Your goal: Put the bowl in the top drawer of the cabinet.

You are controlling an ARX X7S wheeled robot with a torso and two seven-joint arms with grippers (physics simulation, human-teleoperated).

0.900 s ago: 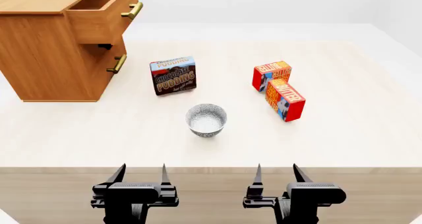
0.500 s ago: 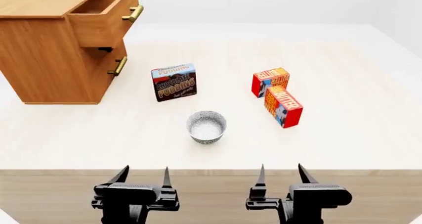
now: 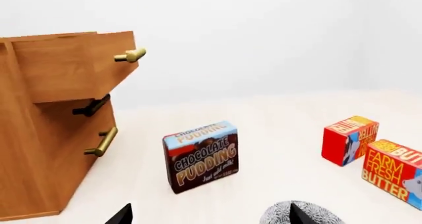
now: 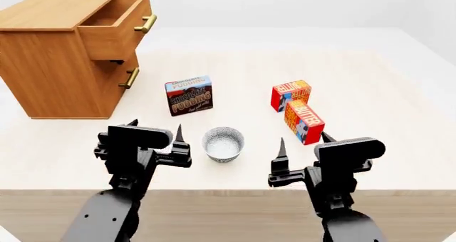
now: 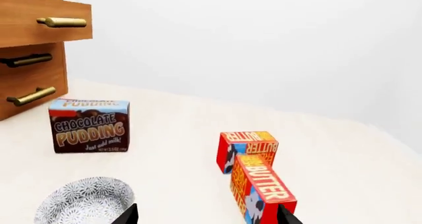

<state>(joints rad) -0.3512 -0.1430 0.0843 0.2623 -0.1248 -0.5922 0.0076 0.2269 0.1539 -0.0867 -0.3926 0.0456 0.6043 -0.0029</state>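
The speckled white bowl [image 4: 223,143] stands upright on the table, between my two grippers. My left gripper [image 4: 157,127] is open just left of it, and in the left wrist view the bowl [image 3: 321,215] sits behind one fingertip of this gripper [image 3: 209,216]. My right gripper [image 4: 303,139] is open to the bowl's right, with nothing between its fingers. The right wrist view shows the bowl [image 5: 82,201] beside that gripper [image 5: 207,216]. At the far left stands the cabinet [image 4: 50,76], its top drawer [image 4: 114,25] pulled out and showing nothing inside.
A chocolate pudding box [image 4: 189,95] stands beyond the bowl. Two red butter boxes [image 4: 290,95] [image 4: 305,122] lie to the right, the nearer one close to my right gripper. The lower drawer's brass handle [image 4: 129,78] faces the table. The table's front edge [image 4: 228,190] runs under my arms.
Both arms have risen and moved forward from below the table's front edge to either side of the bowl. The head view has shifted slightly. The bowl has stayed in place.
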